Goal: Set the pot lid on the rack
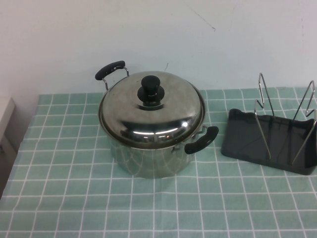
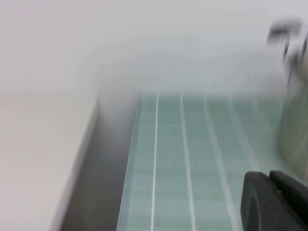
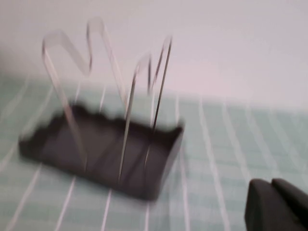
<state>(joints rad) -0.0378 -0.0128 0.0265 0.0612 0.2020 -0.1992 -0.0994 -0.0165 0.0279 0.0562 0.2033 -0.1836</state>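
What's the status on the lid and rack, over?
Pot lid seated on the pot, untouched. Rack to the pot's right, nothing in it. Left gripper and right gripper both off the high view, holding nothing.

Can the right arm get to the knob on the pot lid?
Probably yes: the pot lid sits uncovered on the pot, nothing above its knob. Right gripper faces the rack; left gripper is near the pot.

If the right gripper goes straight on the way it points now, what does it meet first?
Probably the rack: it stands ahead of the right gripper, slightly to one side, so the gripper could pass it. Left gripper is near the pot.
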